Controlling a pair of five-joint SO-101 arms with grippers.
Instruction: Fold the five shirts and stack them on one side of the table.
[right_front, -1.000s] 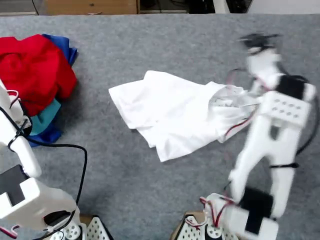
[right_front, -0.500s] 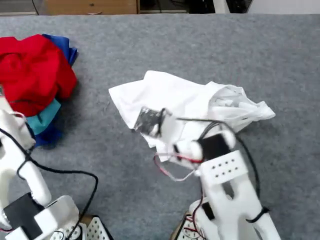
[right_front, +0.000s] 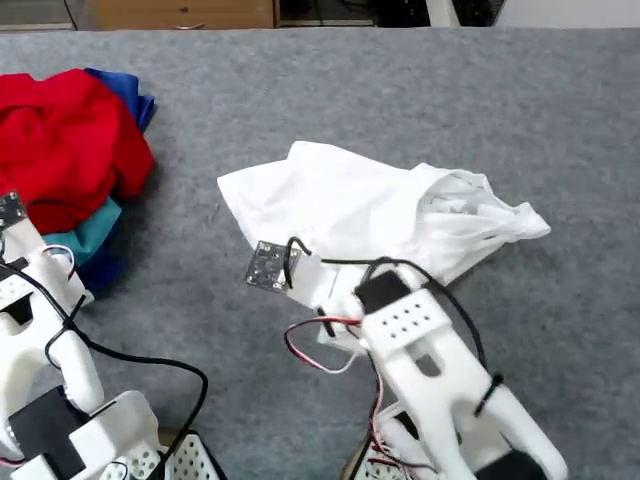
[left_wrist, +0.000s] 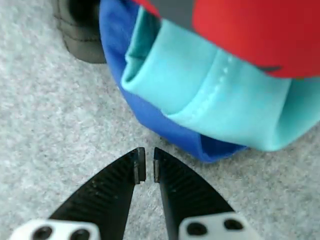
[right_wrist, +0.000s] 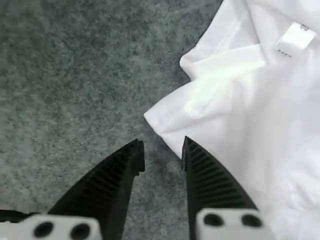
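Right jaws apart, empty, at the white shirt's 7 o'clock corner; left jaws all but together, empty. Shirt judged light, limp: pinch that corner hem.

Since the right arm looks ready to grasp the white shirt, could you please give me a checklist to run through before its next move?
1. Right gripper fingers open: ok.
2. White shirt corner between those fingers: not ok, it lies just ahead of the tips.
3. White shirt lying flat: not ok, bunched and creased.
4. Left gripper empty: ok, shut on nothing.
5. Red shirt, teal shirt and blue shirt heaped apart from the white one: ok.
6. All five shirts present: cannot tell.
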